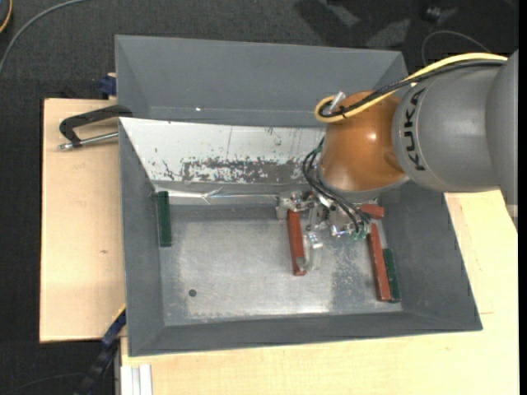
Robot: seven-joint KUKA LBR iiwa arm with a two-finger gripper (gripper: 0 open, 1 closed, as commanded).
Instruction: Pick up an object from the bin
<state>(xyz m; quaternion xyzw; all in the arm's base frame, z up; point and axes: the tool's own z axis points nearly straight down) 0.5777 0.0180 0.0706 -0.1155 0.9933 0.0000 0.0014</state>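
Red stick [294,245] lies flat mid-floor in the bin [247,81], running roughly front to back, top end near the back wall's foot. End effector [314,241] is down at floor level just right of it, close alongside, maybe touching. Can't tell whether the end effector is wide or narrow, or whether the stick is actually in it: metal parts and wires [350,225] clutter that spot.

Orange cover [358,142] sits directly above the end effector and hides the back wall there. Grey arm [461,130] comes in from the right over the bin rim, with a yellow cable [445,62] running along its top.

Right of the end effector is a second red stick [380,266], same orientation, upper end partly under the wires. Green stick [390,276] lies against its right side, down near the front.

Far left: another green stick [164,219] along the left wall's foot, well apart from the rest. Small dark speck [192,294] on the floor front-left.
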